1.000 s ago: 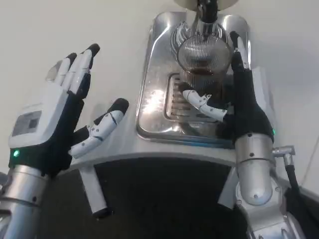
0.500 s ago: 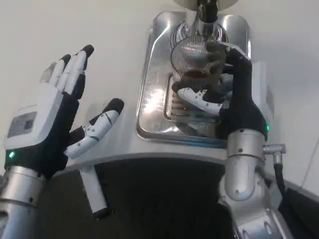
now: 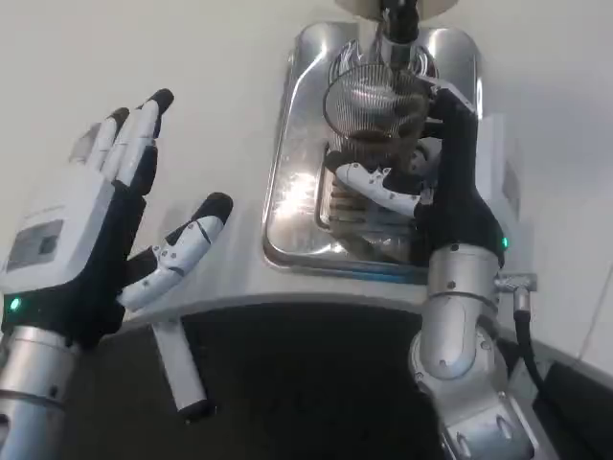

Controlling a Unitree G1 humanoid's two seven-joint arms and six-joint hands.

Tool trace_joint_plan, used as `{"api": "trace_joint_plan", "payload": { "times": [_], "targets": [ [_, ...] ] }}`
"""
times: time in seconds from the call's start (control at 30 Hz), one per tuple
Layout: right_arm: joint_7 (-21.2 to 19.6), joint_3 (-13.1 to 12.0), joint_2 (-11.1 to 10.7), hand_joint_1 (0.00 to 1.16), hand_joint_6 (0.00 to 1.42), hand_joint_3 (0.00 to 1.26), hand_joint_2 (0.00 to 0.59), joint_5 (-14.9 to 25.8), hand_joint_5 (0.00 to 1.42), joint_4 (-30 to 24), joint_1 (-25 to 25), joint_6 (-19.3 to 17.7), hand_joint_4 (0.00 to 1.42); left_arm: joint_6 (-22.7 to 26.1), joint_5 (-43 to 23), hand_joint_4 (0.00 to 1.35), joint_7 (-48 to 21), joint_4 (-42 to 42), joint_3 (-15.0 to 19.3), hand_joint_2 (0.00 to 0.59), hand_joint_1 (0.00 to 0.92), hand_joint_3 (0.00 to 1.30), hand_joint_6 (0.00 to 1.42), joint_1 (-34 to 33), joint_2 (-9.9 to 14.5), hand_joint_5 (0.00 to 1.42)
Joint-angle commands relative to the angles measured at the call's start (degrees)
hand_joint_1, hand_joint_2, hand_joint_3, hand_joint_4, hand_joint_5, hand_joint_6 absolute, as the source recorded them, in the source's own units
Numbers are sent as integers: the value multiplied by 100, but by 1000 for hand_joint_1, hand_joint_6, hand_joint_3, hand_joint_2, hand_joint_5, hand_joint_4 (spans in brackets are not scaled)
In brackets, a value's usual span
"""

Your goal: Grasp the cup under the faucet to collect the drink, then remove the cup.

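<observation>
A ribbed clear glass cup (image 3: pixel 369 110) stands on the shiny metal drip tray (image 3: pixel 292 206), right below the dark faucet (image 3: pixel 397 21). My right hand (image 3: pixel 450 192) grips the cup: its thumb lies across the cup's lower front and its black fingers wrap around the right side. The cup's base is hidden behind the thumb. My left hand (image 3: pixel 91 225) is held up to the left of the tray, palm side turned inward, fingers spread and holding nothing.
The tray sits on a white table whose curved front edge (image 3: pixel 287 305) runs below it, with dark floor beneath. A white bar (image 3: pixel 182 379) hangs under the edge on the left. A black cable (image 3: pixel 529 335) runs beside my right forearm.
My right hand has closed around the cup and shifted it a little to the left under the faucet. My left hand has drifted slightly left and stayed spread.
</observation>
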Motion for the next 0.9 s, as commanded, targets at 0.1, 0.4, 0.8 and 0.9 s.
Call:
{"api": "trace_joint_plan", "payload": {
  "times": [0.1, 0.4, 0.8, 0.9],
  "targets": [
    [-31, -59, 22, 1162, 1037, 648, 359, 53, 742, -82, 12, -23, 627, 20, 2, 0, -83, -14, -46, 278, 0, 0, 0, 54, 65, 0],
    [141, 15, 49, 1162, 1049, 682, 355, -31, 760, -630, 246, 212, 669, 4, -2, 0, -27, 21, -70, 278, 0, 0, 0, 23, 22, 0],
    [239, -7, 74, 1162, 1069, 711, 342, 37, 781, -861, 371, 329, 709, -7, -37, 0, -81, 33, -93, 277, 0, 0, 0, 35, 34, 0],
    [303, -7, 96, 1162, 1071, 717, 342, 54, 784, -991, 398, 331, 709, -5, -26, 0, -91, 50, -104, 277, 0, 0, 0, 39, 47, 0]
  ]
}}
